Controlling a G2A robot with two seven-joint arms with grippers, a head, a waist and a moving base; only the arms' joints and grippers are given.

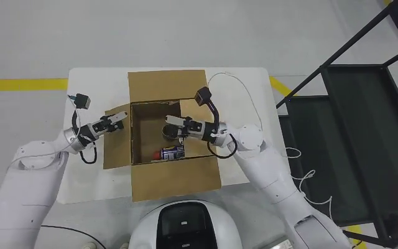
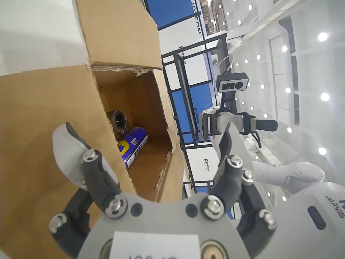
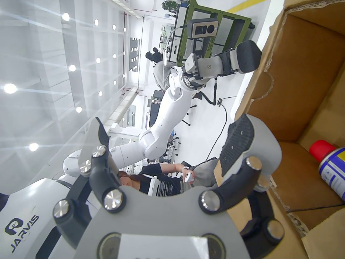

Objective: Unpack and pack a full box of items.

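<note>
Top view, right end effector (image 1: 169, 122): fingers spread with nothing between them. It hangs over the inside of the box (image 1: 168, 93), toward its right wall.
Top view, left end effector (image 1: 122, 117): also released and empty, above the box's left flap, close to the left wall.
Top view, box: cardboard, with its flaps folded outward on the white counter (image 1: 93, 87). Its upright walls ring the items inside.
Top view, spray can (image 1: 171, 152): blue, lying on its side on the box floor near the wall closest to the robot. A dark cylinder (image 1: 169, 132) sits just beyond it, under the right end effector.
Top view, surroundings: a white cable (image 1: 249, 93) curls over the counter to the right of the box. A black metal frame (image 1: 348, 118) stands off the counter's right edge.
Left wrist view, left end effector (image 2: 145, 133): fingers wide apart. The box's near wall edge rises in front and partly hides the spray can (image 2: 133, 146) and the dark cylinder (image 2: 120, 119), which lie close together.
Right wrist view, right end effector (image 3: 168, 122): open, with one finger just beside the box's wall edge. The spray can (image 3: 333, 168), red-capped, lies on the box floor past that wall.
</note>
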